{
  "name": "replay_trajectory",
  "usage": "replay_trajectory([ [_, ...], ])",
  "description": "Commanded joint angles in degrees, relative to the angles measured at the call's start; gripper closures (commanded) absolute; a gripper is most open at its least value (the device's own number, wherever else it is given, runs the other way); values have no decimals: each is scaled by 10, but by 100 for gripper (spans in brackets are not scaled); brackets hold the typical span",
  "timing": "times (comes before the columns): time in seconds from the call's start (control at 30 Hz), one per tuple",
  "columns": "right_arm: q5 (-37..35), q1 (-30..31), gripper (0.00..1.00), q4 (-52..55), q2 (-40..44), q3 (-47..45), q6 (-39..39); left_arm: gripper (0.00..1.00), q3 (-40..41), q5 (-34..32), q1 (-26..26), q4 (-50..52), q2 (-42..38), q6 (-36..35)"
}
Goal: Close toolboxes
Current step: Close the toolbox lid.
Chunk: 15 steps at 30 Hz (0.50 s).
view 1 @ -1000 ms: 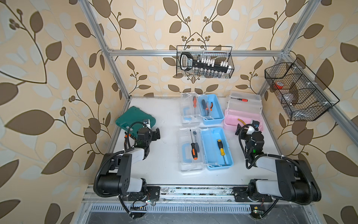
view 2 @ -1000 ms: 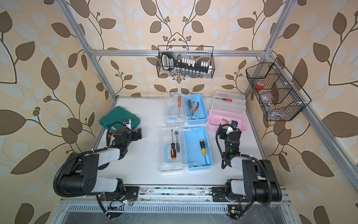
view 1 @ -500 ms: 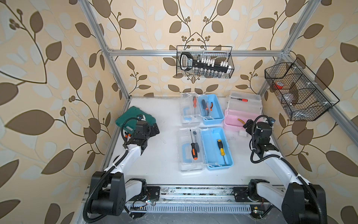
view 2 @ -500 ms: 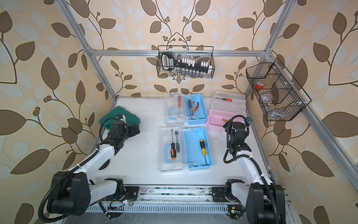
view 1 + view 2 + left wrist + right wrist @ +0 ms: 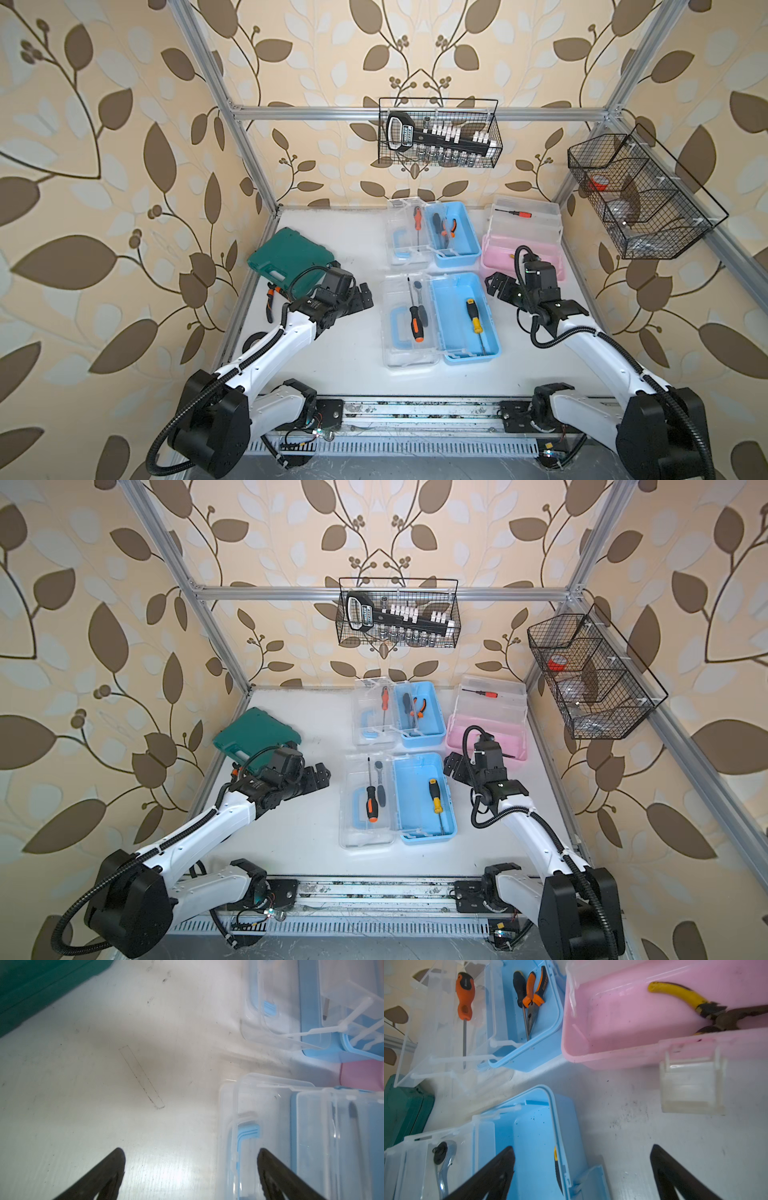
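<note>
Three toolboxes stand open on the white table. The near blue toolbox has its clear lid lying flat beside it, with screwdrivers on both. The far blue toolbox is open the same way. Behind my right arm, the pink toolbox has its lid tilted back. My left gripper hangs open just left of the near lid. My right gripper hangs open over the near blue toolbox's far right corner, astride its wall. Neither holds anything.
A dark green case lies at the far left, behind my left gripper, with orange-handled pliers by the table's left edge. Black wire baskets hang on the back wall and the right frame. Yellow-handled pliers lie in the pink box.
Both arms have swung inward towards the near blue toolbox, the left gripper to the right and the right gripper to the left. Both jaws stayed open.
</note>
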<state>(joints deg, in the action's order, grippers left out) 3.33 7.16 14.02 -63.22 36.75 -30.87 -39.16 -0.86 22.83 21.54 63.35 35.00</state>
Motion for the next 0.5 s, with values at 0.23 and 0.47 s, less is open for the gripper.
replay_trajectory([
  [0.23,16,5,2,26,3,-28,1,1,-50,-7,56,88,-7,12],
  [0.47,-79,4,2,56,3,-27,3,1,-67,-57,88,113,25,12],
])
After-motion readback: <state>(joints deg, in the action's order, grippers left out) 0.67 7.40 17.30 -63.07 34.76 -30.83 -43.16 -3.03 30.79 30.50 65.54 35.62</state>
